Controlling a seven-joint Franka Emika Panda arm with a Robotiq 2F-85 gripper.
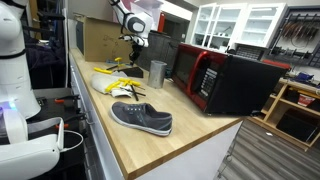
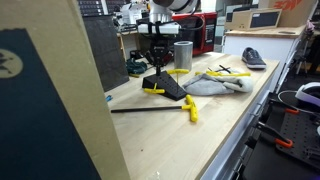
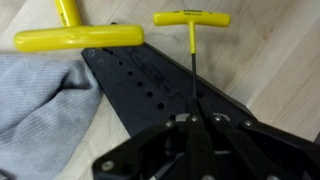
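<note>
Jaws pinch the yellow T-handle key (image 3: 192, 50) by its thin shaft, probably since that fits my grip, above the black holder (image 3: 140, 85).

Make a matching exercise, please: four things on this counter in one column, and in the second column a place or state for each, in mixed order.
1. shoe
2. metal cup
3. grey cloth
4. gripper

a. shut on the thin shaft of a T-handle key
b. upright, next to the microwave
c. lying apart from the others, sole down
d. yellow-handled tools lie on it

Pairs: 1-c, 2-b, 3-d, 4-a
</note>
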